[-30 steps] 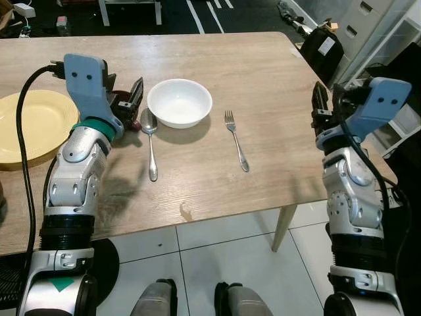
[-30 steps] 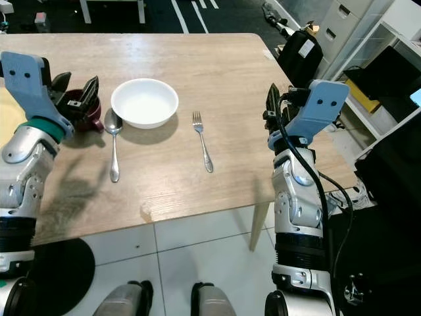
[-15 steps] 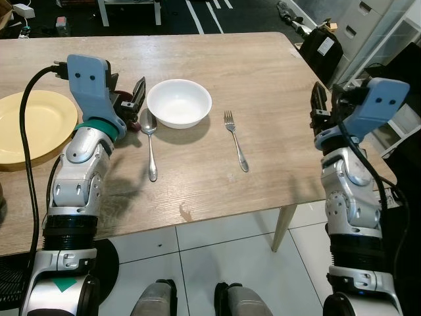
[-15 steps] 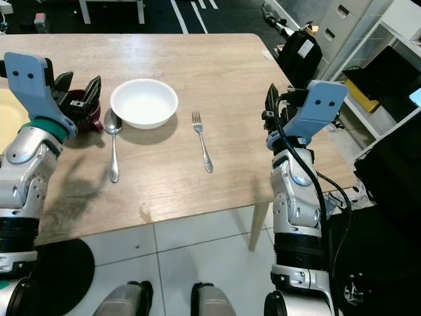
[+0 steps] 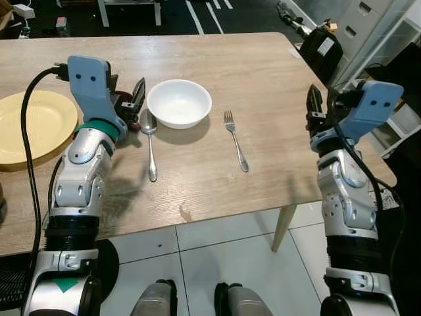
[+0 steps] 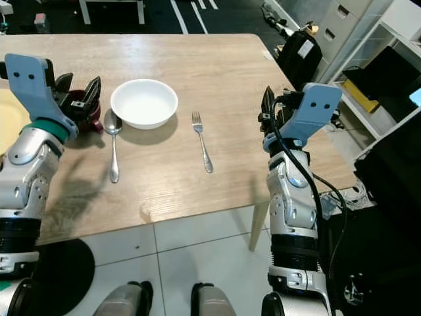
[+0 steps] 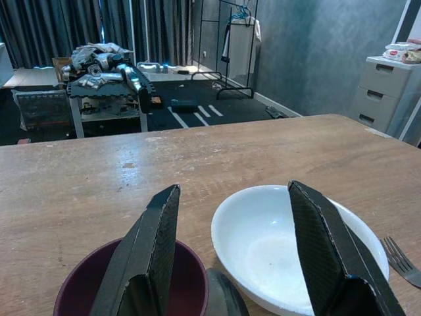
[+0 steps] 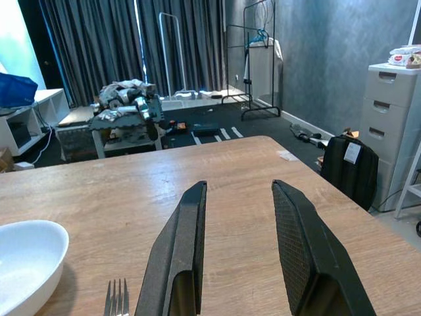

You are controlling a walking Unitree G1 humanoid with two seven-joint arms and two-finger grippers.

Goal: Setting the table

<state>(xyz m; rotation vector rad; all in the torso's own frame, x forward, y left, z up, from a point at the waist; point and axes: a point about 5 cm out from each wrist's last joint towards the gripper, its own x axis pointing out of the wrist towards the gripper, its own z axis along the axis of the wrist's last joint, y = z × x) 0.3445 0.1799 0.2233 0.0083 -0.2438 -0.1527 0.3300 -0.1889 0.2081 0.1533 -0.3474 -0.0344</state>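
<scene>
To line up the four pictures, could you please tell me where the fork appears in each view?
Left eye view: fork right of the white bowl.
Right eye view: centre of the table, right of the bowl.
Left wrist view: tines at the bottom right corner.
Right wrist view: tines at the bottom edge, beside the bowl.
Shared landmark: the white bowl.
</scene>
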